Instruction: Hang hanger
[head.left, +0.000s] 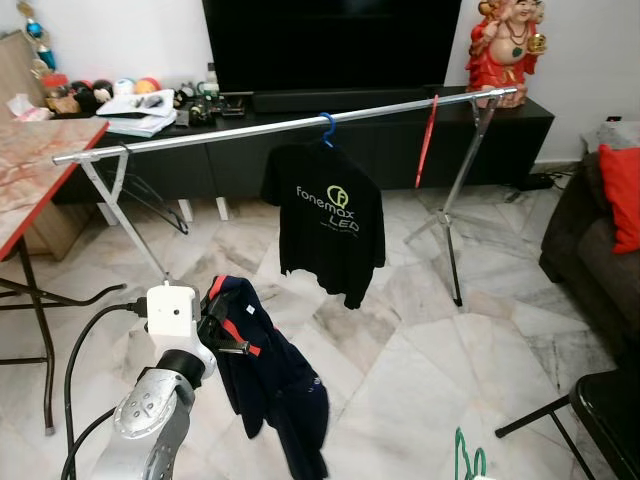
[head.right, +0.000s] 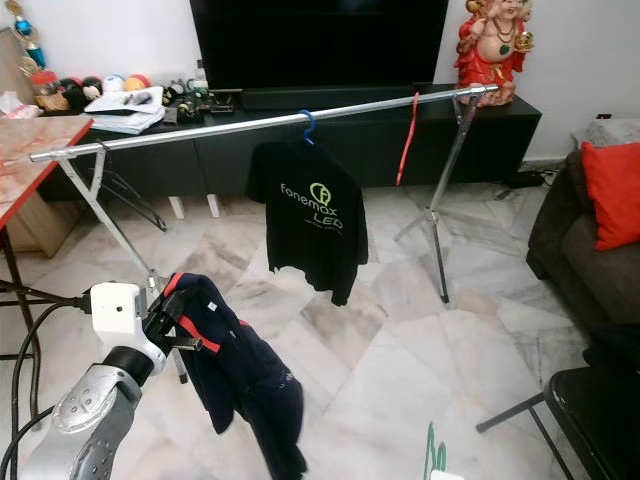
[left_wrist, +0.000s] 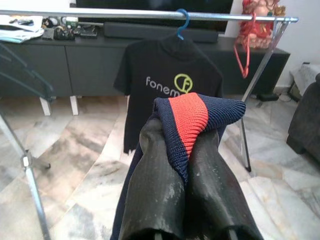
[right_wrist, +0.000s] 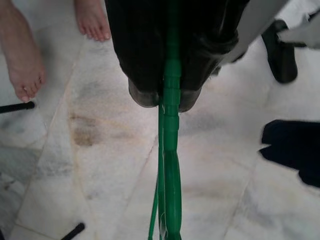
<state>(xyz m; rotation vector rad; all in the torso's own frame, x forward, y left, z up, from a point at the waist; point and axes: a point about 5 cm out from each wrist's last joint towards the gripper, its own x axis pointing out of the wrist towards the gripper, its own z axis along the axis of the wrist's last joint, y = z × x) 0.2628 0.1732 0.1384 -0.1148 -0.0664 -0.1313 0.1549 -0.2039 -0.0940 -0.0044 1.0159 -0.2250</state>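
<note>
**Two loads held, rail not yet reached**

Low in front of the drying rack, the left gripper (head.left: 222, 325) has its fingers (left_wrist: 150, 190) pressed together on the red-trimmed collar of a navy garment (head.left: 275, 390), which hangs limp toward the marble floor (head.left: 420, 340). The right gripper (right_wrist: 162, 97) is clamped on a green hanger (right_wrist: 169, 165), its thin wire pinched between the two fingers and pointing down at the floor; the tip of that hanger shows at the bottom edge of the left eye view. A person's bare feet (right_wrist: 22, 60) stand near it.

Ahead, the silver rail (head.left: 290, 122) runs across the room on tripod legs, carrying a black T-shirt (head.left: 328, 220) on a blue hanger (head.left: 326, 127) and a red hanger (head.left: 427, 140) farther along to the right.

The risks, as I judge them: the green hanger is held by a narrow part and could twist or slip as the arm rises, so its hook misses the rail. The trailing garment may snag a rack leg, and a hard knock could shift the light stand or sweep the hung shirt along it.
</note>
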